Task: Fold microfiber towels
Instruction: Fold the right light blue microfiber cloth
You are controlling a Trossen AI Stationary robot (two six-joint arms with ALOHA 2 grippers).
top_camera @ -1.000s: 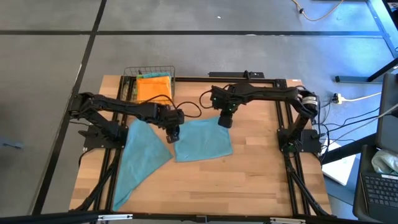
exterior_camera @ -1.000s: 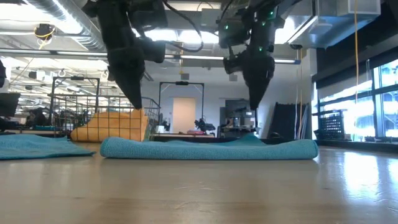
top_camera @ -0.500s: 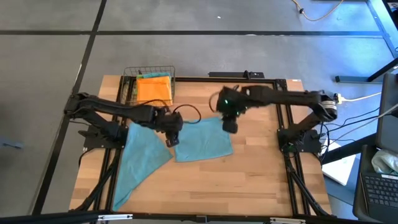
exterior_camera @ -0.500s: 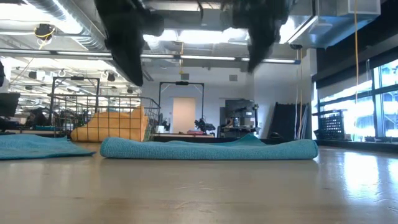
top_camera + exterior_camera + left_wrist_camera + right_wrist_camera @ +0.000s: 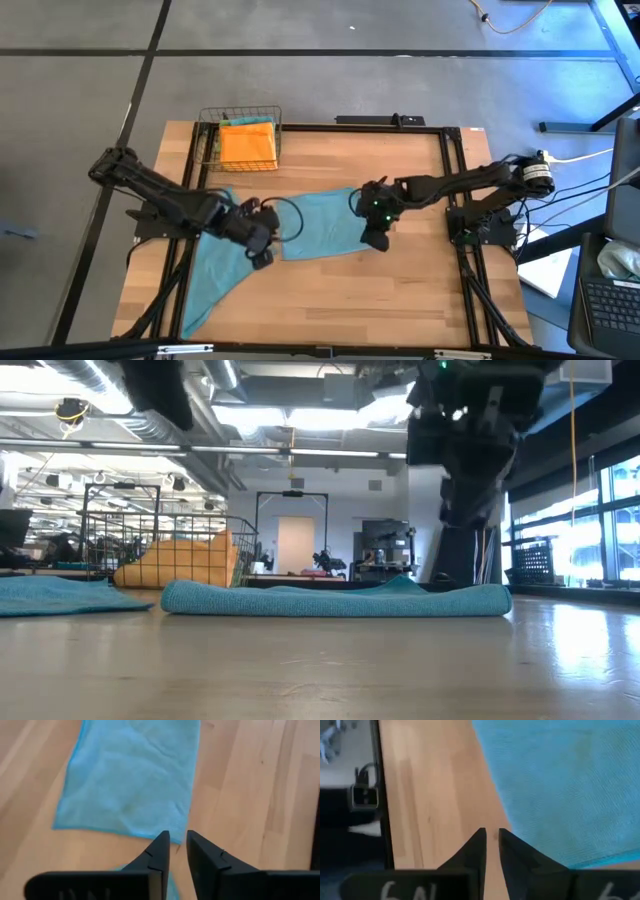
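A teal towel [image 5: 320, 225] lies flat on the table's middle and also shows in the low view [image 5: 335, 600]. A second teal towel [image 5: 225, 272] lies spread to its left. My left gripper [image 5: 262, 250] hangs above the middle towel's near left corner [image 5: 62, 822]. Its fingers [image 5: 177, 837] stand a narrow gap apart with nothing between them. My right gripper [image 5: 375, 238] hangs over the towel's near right corner. Its fingers [image 5: 491, 832] are also narrowly open and empty, beside the towel's edge [image 5: 495, 795].
A wire basket [image 5: 240, 140] holding an orange towel [image 5: 247, 143] stands at the table's far left. Black frame rails [image 5: 450, 190] run along the table's sides. Bare wood lies toward the near edge [image 5: 340, 300].
Both grippers have gone from the middle towel's far edge toward the table's near edge. The left one has risen almost out of the low view and drifted left. The right one has stayed at about the same height and come nearer. The towels lie as before.
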